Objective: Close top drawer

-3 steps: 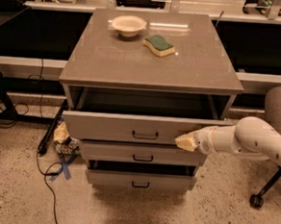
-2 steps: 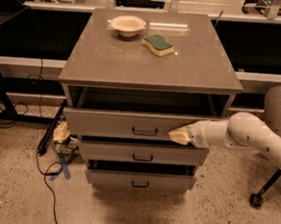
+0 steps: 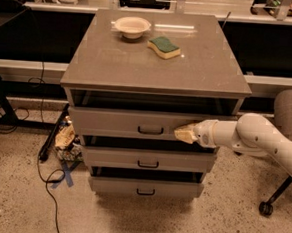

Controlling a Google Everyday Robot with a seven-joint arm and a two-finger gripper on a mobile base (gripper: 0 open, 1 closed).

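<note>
The top drawer (image 3: 120,122) of the grey cabinet has a wide flat grey front with a small dark bar handle (image 3: 150,131) at centre. It stands pulled out a little, with a dark gap under the cabinet top. My gripper (image 3: 185,134) reaches in from the right on a white arm and its tan tip rests against the drawer front, just right of the handle. The middle drawer (image 3: 148,159) and lowest drawer (image 3: 146,187) sit below, each with the same handle.
On the cabinet top (image 3: 154,64) stand a beige bowl (image 3: 133,26) and a green-and-yellow sponge (image 3: 164,46). A chair (image 3: 290,111) with a caster stands at right. Cables and a crumpled bag (image 3: 64,139) lie on the floor at left. Dark shelving runs behind.
My gripper has moved left along the top drawer front toward the handle. The drawer front has gone back a little toward the cabinet.
</note>
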